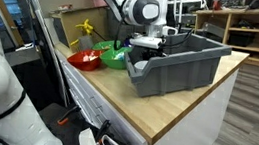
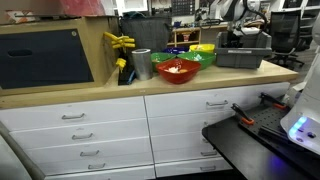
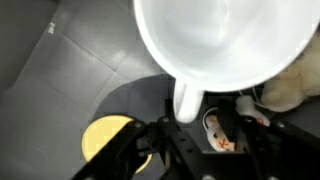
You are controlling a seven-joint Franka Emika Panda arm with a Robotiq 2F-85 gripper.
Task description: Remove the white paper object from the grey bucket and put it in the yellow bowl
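The grey bucket (image 1: 176, 64) looks like matt plastic; the counter (image 1: 179, 114) has a smooth wood top; the white paper object (image 3: 225, 40) appears smooth and matt.

Flat, even indoor light fills both small, soft-detailed exterior views, the bench (image 1: 170, 110) top faintly sheened, while the wrist view is blurred, its near white paper object (image 3: 220, 40) overexposed and its lower edge dark.

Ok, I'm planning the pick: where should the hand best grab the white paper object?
The white paper object shows in the wrist view as a cup, open mouth toward the camera, so probably pinch its handle, which points toward the open fingers.
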